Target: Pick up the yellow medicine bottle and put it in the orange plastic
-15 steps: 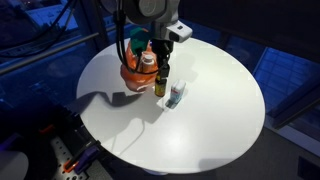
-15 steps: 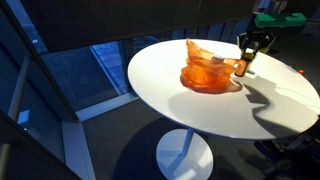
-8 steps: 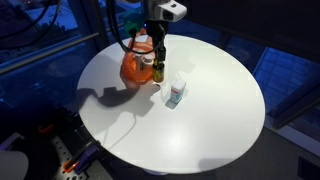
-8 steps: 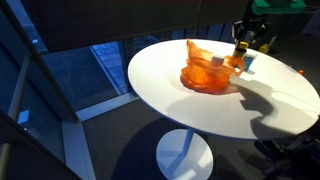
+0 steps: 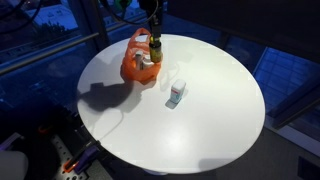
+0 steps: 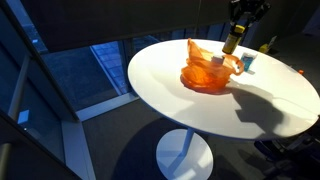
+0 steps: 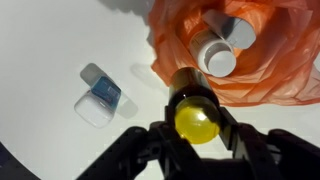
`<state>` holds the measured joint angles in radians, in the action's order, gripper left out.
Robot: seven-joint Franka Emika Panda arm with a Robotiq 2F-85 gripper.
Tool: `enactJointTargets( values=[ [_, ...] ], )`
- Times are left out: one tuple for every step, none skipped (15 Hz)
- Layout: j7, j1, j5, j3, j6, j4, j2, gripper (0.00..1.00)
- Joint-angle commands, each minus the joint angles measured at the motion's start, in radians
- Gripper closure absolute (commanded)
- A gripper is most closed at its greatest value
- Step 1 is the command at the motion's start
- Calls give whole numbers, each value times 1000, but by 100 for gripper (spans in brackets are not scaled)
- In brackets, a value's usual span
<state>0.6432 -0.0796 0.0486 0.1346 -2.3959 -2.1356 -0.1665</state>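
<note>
Currently, bottle, in both exterior views: the yellow medicine bottle (image 5: 156, 48) is held aloft over the edge of the orange plastic (image 5: 134, 64), off the round white desk (image 5: 210, 120).
Tool, wrist view: the tool (image 7: 197, 128) is clamped on the bottle's sides.
Handling: judged light, rigid and smooth; a side grip is suited.
Room: dim, glass-walled.
</note>
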Motion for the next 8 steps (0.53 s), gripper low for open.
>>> enactJointTargets(
  values=[
    [35, 4, 11, -39, 39, 32, 23, 80],
    [36, 1, 9, -51, 39, 39, 20, 80],
    [36, -2, 8, -61, 39, 46, 15, 80],
    [35, -4, 5, -72, 39, 51, 11, 80],
    [35, -8, 3, -84, 34, 55, 5, 80],
    [37, -12, 3, -94, 31, 59, -2, 80],
    [35, -16, 1, -103, 27, 62, -8, 80],
    [34, -19, -2, -111, 26, 65, -14, 80]
  ],
)
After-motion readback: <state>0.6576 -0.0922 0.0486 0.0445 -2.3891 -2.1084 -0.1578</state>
